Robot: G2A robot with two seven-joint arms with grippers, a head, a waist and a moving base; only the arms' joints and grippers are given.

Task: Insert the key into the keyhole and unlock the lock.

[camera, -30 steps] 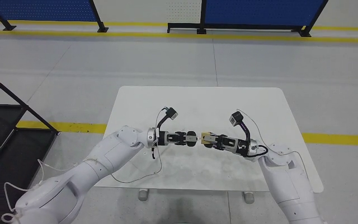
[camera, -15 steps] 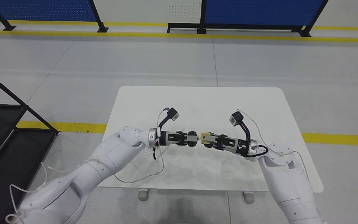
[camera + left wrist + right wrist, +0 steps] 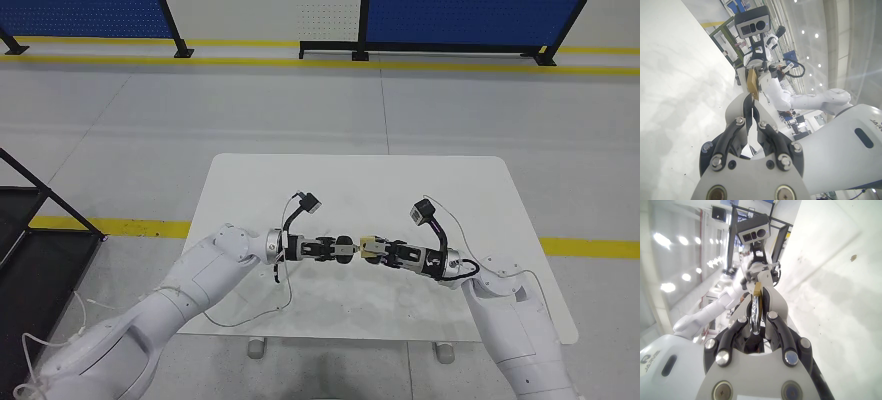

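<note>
A brass padlock (image 3: 757, 288) with a silver shackle (image 3: 755, 311) is clamped in my right gripper (image 3: 759, 292), which is shut on it above the middle of the white table (image 3: 450, 190). My left gripper (image 3: 752, 99) faces it tip to tip and is shut on a thin metal key (image 3: 752, 95). The key's tip meets the end of the padlock (image 3: 752, 83); how far it sits inside I cannot tell. From above, the left gripper (image 3: 343, 247) and right gripper (image 3: 374, 249) nearly touch, with the padlock (image 3: 367, 243) between them.
Both arms hover over the front half of the table. A black frame (image 3: 30, 220) stands on the floor to the left. Blue partition panels (image 3: 460, 20) line the far side of the room.
The left arm's elbow has shifted slightly. Both grippers stay tip to tip, with key and padlock still held.
</note>
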